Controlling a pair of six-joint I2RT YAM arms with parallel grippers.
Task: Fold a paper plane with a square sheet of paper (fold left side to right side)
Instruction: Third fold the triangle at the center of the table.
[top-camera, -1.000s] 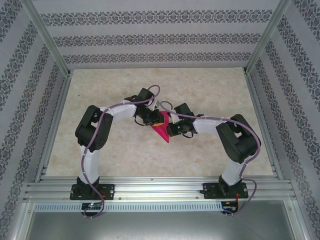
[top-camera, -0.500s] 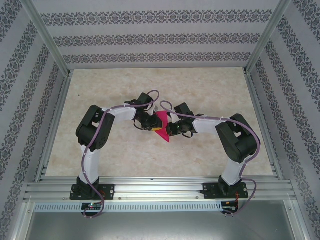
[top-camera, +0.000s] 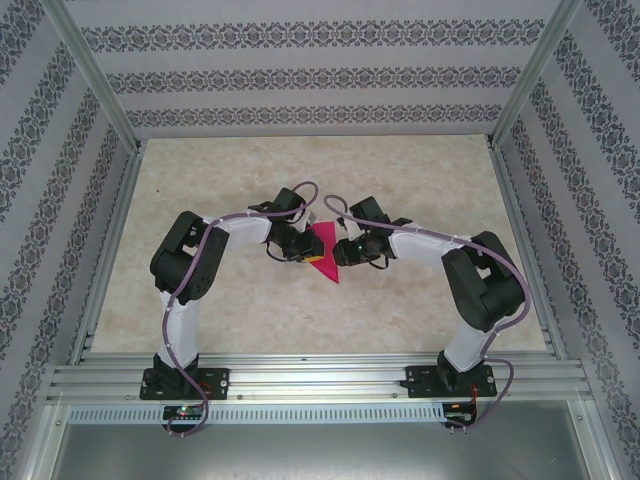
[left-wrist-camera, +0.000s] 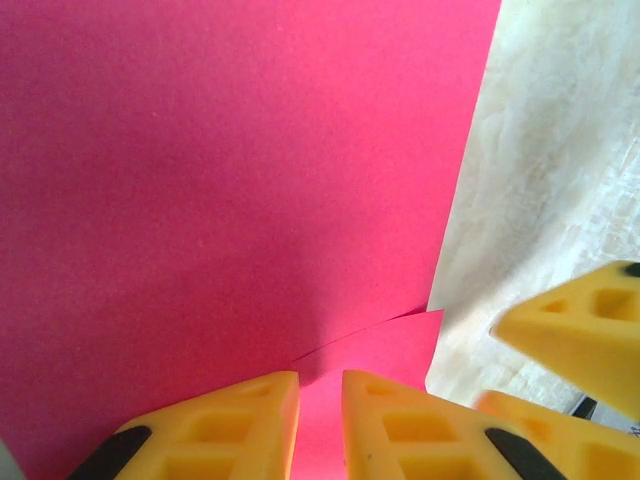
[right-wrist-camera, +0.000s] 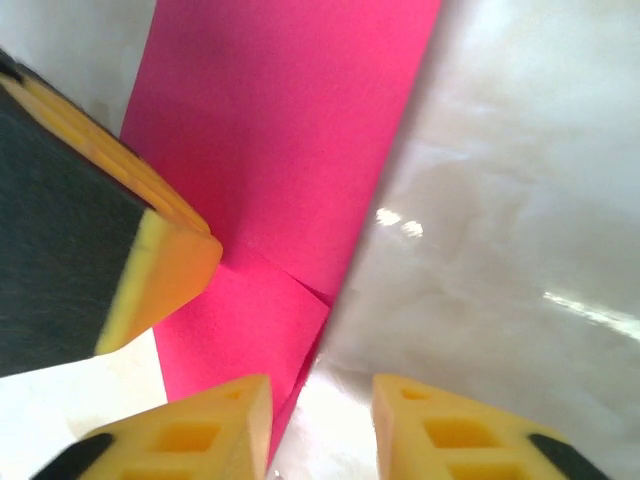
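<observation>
Item: paper plane (top-camera: 326, 260), magenta, already a narrow pointed dart with its tip toward the near edge. It lies in the middle of the bench (top-camera: 430, 180), between the two grippers. Overlapping layers and a flap seam show on its surface.

Attending: left gripper (left-wrist-camera: 320, 388), over the paper, jaws almost closed; I cannot tell whether they pinch a layer. Also right gripper (right-wrist-camera: 322, 388), jaws released, straddling the paper's long edge.

Status, as judged: early folds done; left-to-right fold apparently laid over; creasing and letting go remain.

You've got the paper plane (top-camera: 326, 262) lying about mid-tabletop (top-camera: 420, 170), pointed tip toward the near edge. The left gripper (top-camera: 304, 250) is over its left side, and the right gripper (top-camera: 342, 256) straddles its right edge.
</observation>
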